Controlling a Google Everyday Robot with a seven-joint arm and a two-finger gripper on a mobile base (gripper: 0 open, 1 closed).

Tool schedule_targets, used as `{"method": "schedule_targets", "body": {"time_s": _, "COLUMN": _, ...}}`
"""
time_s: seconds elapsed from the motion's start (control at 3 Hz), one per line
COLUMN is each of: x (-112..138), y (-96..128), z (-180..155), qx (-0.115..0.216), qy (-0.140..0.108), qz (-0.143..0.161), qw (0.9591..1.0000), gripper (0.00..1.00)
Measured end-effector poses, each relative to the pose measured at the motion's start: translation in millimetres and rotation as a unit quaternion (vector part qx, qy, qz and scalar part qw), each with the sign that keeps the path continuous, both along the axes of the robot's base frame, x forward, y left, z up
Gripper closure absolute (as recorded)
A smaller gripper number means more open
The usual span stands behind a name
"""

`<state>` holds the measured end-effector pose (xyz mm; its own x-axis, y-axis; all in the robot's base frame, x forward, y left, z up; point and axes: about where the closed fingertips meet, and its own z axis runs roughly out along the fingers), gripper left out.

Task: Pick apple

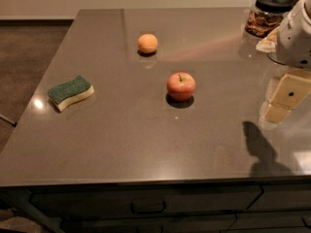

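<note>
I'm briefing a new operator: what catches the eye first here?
The red apple sits near the middle of the dark countertop, with an orange fruit behind it and a green sponge off to the left. The robot's pincer hangs at the right edge, apart from the apple.

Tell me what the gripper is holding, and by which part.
Nothing: the gripper hangs over the counter, well apart from the apple resting on it.

Red apple (181, 86), upright
Yellowish blush, stem up, on the surface (121, 135) near frame centre; tool (283, 102) at right edge, well apart.
</note>
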<state>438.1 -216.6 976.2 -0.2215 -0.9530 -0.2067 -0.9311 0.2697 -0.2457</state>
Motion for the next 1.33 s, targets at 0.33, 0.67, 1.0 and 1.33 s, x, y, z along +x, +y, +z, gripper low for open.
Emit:
{"method": "schedule_targets", "body": {"time_s": 0.33, "x": 0.0, "y": 0.0, "z": 0.0, "qx": 0.000, "qy": 0.000, "qz": 0.000, "qw": 1.0000, "gripper": 0.00}}
{"method": "schedule_targets", "body": {"time_s": 0.67, "x": 13.5, "y": 9.9, "z": -3.1, "qx": 0.021, "qy": -0.005, "qz": 0.004, "qw": 0.9998, "gripper": 0.00}}
{"method": "schedule_targets", "body": {"time_s": 1.0, "x": 36.2, "y": 28.9, "z": -12.9, "qx": 0.061, "qy": -0.004, "qz": 0.010, "qw": 0.9981, "gripper": 0.00}}
{"method": "schedule_targets", "body": {"time_s": 1.33, "x": 57.4, "y": 49.9, "z": -27.7, "qx": 0.089, "qy": 0.003, "qz": 0.007, "qw": 0.9960, "gripper": 0.00}}
